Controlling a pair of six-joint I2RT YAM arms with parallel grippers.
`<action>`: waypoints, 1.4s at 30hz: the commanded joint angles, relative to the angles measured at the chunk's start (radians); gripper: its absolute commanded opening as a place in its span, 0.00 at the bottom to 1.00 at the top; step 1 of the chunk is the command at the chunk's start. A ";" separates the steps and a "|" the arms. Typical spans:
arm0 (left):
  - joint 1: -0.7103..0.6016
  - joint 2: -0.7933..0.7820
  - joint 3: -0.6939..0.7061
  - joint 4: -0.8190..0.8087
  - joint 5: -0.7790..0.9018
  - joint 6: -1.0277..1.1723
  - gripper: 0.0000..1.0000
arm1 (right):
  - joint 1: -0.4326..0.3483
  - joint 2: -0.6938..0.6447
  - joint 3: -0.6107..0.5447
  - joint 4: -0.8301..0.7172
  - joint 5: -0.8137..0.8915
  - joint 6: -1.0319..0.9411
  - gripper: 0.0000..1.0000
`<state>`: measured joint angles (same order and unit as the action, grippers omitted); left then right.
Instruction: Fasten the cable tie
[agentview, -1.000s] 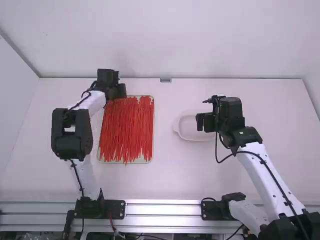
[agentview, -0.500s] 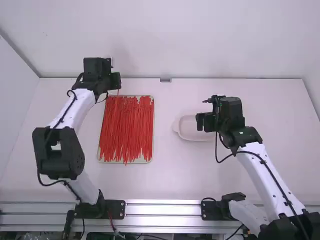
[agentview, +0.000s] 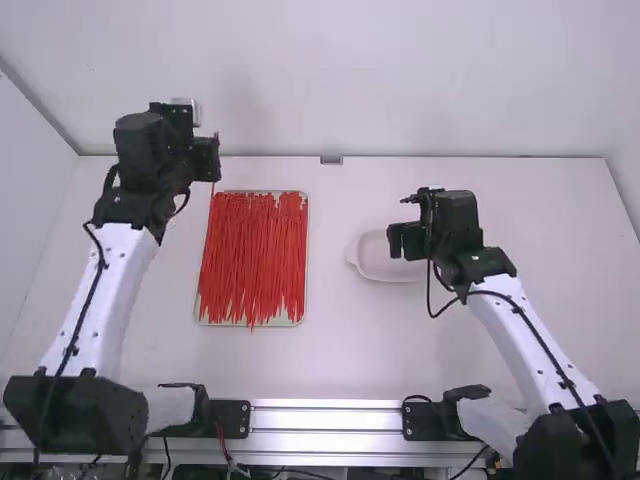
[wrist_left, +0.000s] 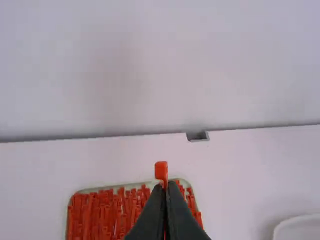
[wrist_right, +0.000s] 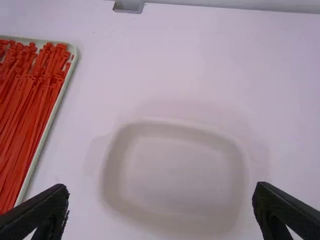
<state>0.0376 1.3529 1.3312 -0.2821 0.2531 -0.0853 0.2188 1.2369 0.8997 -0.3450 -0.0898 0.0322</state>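
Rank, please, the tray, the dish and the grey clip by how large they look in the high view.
1. tray, clearly the largest
2. dish, partly hidden
3. clip, by far the smallest

Orange-red cable ties (agentview: 252, 258) on a pale cream tray (agentview: 305, 250), one orange-red tie (wrist_left: 160, 170) in the black left gripper (wrist_left: 164, 187), right gripper (wrist_right: 160, 190) black too, w/ dish (agentview: 372, 262) & bench (agentview: 330, 335) both plain white.

Right tool (wrist_right: 159, 200) spread wide, white dish (wrist_right: 172, 170) centred ahead on worktop (wrist_right: 225, 75); tray (wrist_right: 56, 102) of red cable ties (wrist_right: 25, 90) off to one side.
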 joint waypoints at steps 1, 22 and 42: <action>-0.003 -0.083 -0.093 0.037 -0.003 0.006 0.02 | 0.005 0.015 0.037 0.005 -0.045 -0.015 0.98; -0.001 -0.327 -0.621 0.565 0.311 -0.087 0.01 | 0.006 0.016 0.037 0.053 -0.523 -0.181 0.98; -0.027 -0.266 -0.698 1.083 0.627 -0.359 0.01 | 0.037 0.016 0.037 0.258 -0.910 -0.394 0.98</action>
<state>0.0109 1.0698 0.6346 0.7681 0.8013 -0.3595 0.2440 1.2472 0.9001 -0.1043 -0.9257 -0.3283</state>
